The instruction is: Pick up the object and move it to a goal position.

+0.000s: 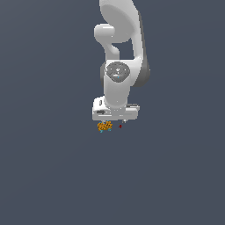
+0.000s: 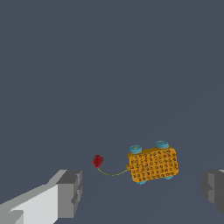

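The object [image 2: 153,164] is a small bumpy orange-yellow block with teal knobs, and a thin cord runs from it to a tiny dark red speck [image 2: 98,161]. In the wrist view it lies on the floor between my two grey fingertips [image 2: 70,192], nearer the other one, touching neither. My gripper [image 2: 142,192] is open with nothing held. In the exterior view the object [image 1: 104,126] shows just below the white hand [image 1: 115,112], with the red speck [image 1: 120,126] beside it; the fingers are too small to make out there.
A flat dark grey-blue floor [image 1: 52,176] fills both views. The white arm [image 1: 118,48] rises straight above the hand.
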`<state>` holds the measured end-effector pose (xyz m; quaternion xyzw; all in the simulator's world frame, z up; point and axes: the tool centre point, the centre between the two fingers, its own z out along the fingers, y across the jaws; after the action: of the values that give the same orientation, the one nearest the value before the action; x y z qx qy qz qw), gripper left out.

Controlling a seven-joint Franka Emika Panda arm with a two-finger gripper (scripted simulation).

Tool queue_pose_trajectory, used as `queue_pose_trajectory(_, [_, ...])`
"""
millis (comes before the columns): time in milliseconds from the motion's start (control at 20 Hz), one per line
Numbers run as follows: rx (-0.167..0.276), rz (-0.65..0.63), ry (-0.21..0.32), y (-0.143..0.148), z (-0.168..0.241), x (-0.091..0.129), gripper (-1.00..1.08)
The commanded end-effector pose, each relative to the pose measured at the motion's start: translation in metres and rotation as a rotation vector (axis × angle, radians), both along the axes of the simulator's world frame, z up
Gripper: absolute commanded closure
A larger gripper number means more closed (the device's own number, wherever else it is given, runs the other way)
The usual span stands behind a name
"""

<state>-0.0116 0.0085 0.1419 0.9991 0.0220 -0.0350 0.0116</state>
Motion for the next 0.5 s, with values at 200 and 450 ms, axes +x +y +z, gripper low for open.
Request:
queue_pose_trajectory(200, [-0.003, -0.007, -0.006, -0.01, 0.002, 0.002, -0.92])
queue_pose_trajectory(450, [-0.009, -0.018, -0.017, -0.032, 0.008, 0.005, -0.92])
